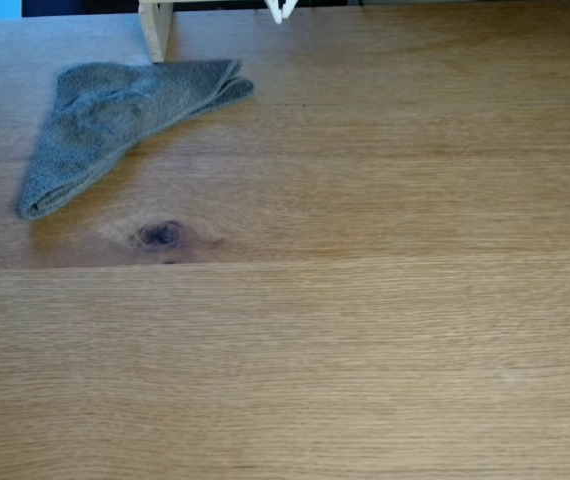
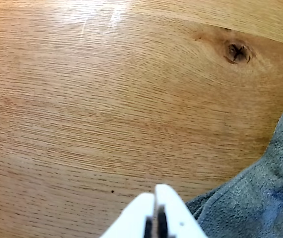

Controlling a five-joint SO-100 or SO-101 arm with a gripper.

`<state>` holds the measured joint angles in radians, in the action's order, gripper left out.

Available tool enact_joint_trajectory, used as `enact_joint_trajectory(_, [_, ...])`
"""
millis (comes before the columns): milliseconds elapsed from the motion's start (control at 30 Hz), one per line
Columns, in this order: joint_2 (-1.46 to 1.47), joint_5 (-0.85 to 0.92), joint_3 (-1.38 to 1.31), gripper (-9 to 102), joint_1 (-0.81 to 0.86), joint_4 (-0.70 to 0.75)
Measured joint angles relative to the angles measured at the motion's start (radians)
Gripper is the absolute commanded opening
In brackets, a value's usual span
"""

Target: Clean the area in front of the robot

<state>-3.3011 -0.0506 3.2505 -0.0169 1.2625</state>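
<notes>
The area is a light-brown oak-grain tabletop [image 1: 385,330] with a dark knot [image 1: 160,235] and a plank seam running across just below it. A crumpled grey terry cloth [image 1: 115,115] lies at the back left in the fixed view. The robot's white gripper [image 1: 281,10] pokes in at the top edge there, right of the cloth and apart from it. In the wrist view the gripper [image 2: 155,194] points over bare tabletop [image 2: 106,109], its two fingers pressed together, shut with nothing between them. The cloth [image 2: 260,198] lies just to its right, and the knot [image 2: 237,51] sits beyond it.
A pale wooden post [image 1: 155,30] stands at the back, touching the cloth's far edge. Bare wood stretches across the middle, the front and the right side in the fixed view.
</notes>
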Motion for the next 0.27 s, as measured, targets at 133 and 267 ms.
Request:
enact_joint_trajectory(133, [0.000,0.000,0.000,4,0.000,0.000])
enact_joint_trajectory(267, [0.000,0.000,0.000,3,0.000,0.000])
